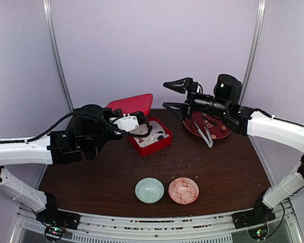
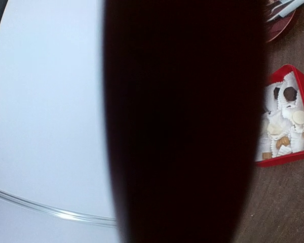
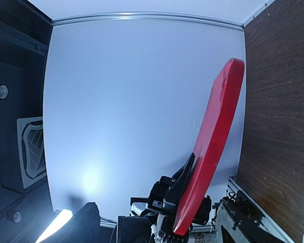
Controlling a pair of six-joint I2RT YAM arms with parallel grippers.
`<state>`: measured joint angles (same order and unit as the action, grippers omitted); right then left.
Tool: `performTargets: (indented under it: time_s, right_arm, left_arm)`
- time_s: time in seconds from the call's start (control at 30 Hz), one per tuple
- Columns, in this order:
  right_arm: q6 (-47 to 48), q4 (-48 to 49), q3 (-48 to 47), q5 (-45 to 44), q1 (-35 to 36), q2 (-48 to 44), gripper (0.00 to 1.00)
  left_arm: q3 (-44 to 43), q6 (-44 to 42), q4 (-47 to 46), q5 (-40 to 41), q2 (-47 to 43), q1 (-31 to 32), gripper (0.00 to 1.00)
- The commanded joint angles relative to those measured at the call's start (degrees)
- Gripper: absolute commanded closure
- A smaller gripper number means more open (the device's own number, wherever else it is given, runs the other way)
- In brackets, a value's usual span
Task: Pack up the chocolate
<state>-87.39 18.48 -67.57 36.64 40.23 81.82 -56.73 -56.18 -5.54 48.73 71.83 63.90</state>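
The chocolate pieces sit in white paper cups in the open red box [image 1: 153, 137]: a dark one [image 2: 290, 93], a whitish round one [image 2: 299, 117] and a tan one [image 2: 282, 142]. More pieces [image 1: 223, 128] lie on the dark red plate [image 1: 192, 126] beside the silver tongs [image 1: 207, 136]. My left gripper [image 1: 133, 117] is shut on the red lid [image 1: 131, 104] and holds it tilted up behind the box. The lid fills the left wrist view as a dark shape [image 2: 182, 121] and shows edge-on in the right wrist view [image 3: 213, 147]. My right gripper [image 1: 173, 95] is wide open and empty, raised beside the lid.
A pale green bowl [image 1: 149, 190] and a pink patterned bowl [image 1: 183, 190] stand side by side near the front edge. White walls enclose the table at the back and sides.
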Motion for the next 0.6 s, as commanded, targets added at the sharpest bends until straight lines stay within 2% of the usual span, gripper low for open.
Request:
performTargets:
  time_s: [0.0, 0.13, 0.3, 0.57]
  right_arm:
    - [-4.7, 5.5, -0.8, -0.6, 2.5, 4.5, 0.22]
    - [-5.7, 6.3, -3.2, 0.3, 4.1, 8.0, 0.25]
    - [-7.5, 9.1, -5.1, 0.2, 4.6, 10.6, 0.37]
    - [-7.8, 11.4, -4.1, -0.3, 4.6, 11.4, 0.72]
  left_arm:
    - [0.0, -10.5, -12.4, 4.8, 0.8, 1.7, 1.00]
    - [0.2, -13.2, -15.4, 5.6, 2.7, 3.2, 1.00]
    - [0.5, -15.9, -18.3, 6.9, 5.3, 5.1, 1.00]
    - [0.8, -18.2, -21.9, 9.2, 7.0, 5.5, 0.87]
